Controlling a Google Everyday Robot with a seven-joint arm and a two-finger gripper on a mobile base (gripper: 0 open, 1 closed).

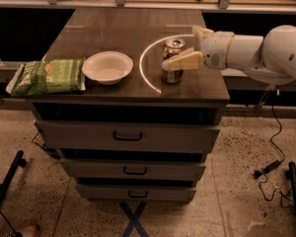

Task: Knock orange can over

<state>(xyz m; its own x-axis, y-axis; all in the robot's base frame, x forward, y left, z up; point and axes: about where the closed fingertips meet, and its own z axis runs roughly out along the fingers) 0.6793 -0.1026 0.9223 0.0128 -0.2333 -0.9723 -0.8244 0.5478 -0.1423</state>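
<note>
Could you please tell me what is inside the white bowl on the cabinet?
The round white bowl looks empty; its whole inside shows and nothing covers it. The gripper is off to the right in view, at the upright orange-brown aluminium can.

The gripper (179,47) hung over the right side of the cabinet top (113,33), its two fingers (183,61) spread apart. The near one lay across the front of the orange can (171,51) and covered a band of its label; it seemed to touch the can, though I couldn't be sure. The white arm (266,53) ran off the right edge with its base unseen, and the printing on the green bag (49,75) was too small to read.
</note>
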